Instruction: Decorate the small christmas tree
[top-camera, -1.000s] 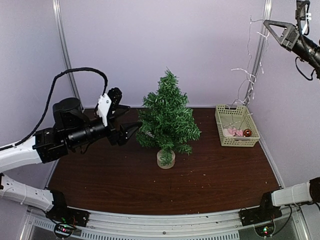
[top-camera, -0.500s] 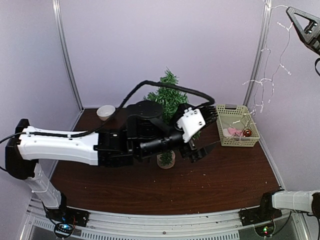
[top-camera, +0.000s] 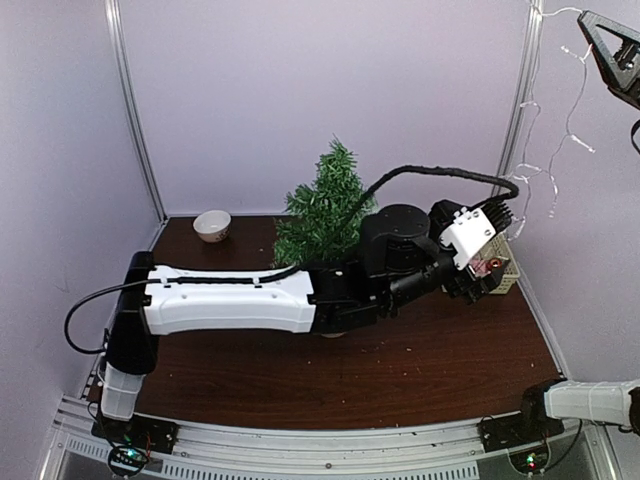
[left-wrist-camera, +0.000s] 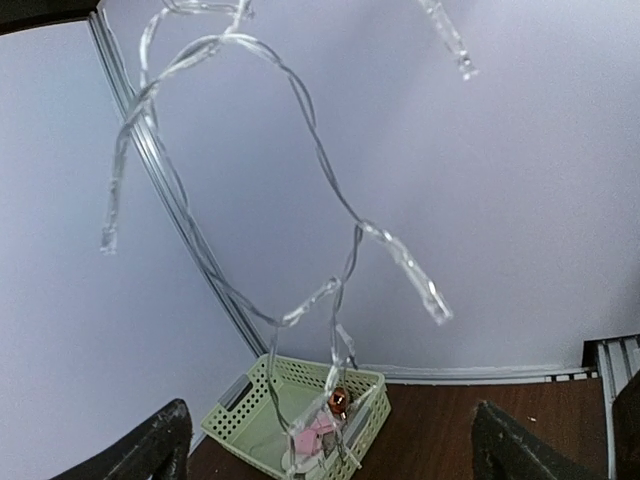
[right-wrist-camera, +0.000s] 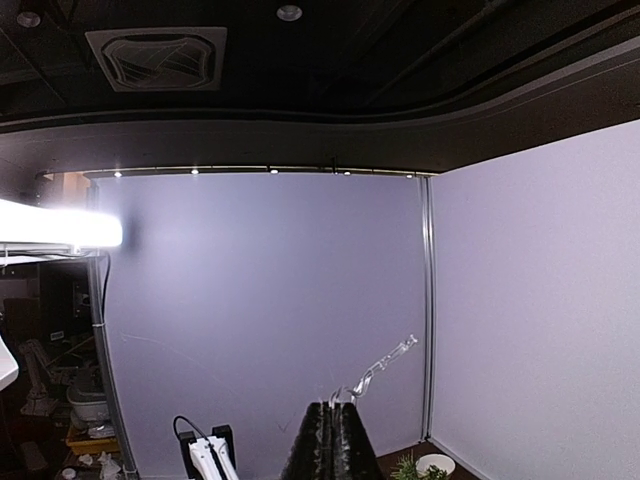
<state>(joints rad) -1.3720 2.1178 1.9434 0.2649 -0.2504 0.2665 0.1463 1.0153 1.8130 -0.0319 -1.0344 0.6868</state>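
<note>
1. The left arm (top-camera: 230, 300) now stretches across the middle of the overhead frame. A second ago it sat at the left, beside the small christmas tree (top-camera: 325, 195). Its left hand (top-camera: 478, 272) has arrived at the right, over the green basket (top-camera: 508, 278).
2. That left hand has gone from partly spread to fully released. In its wrist view the two fingers (left-wrist-camera: 150, 450) stand wide at the lower corners with nothing between them.
3. The right hand (top-camera: 590, 22) has climbed into the upper right corner of the overhead frame. It is clenched on the light string (left-wrist-camera: 405, 268), which hangs in loops and trails down into the basket beside a red ball (left-wrist-camera: 340, 402).
4. The tree stands at the centre back of the bench (top-camera: 450, 370), half hidden behind the arm and well apart from the string. No decoration shows on it.
5. With the arm gone from the left, a small bowl (top-camera: 212, 225) now shows at the back left.
6. The decorating itself looks not yet begun. The string is being drawn clear, and the open left hand seems placed to catch its lower part or pick something from the basket. The string could snag on the basket rim.
</note>
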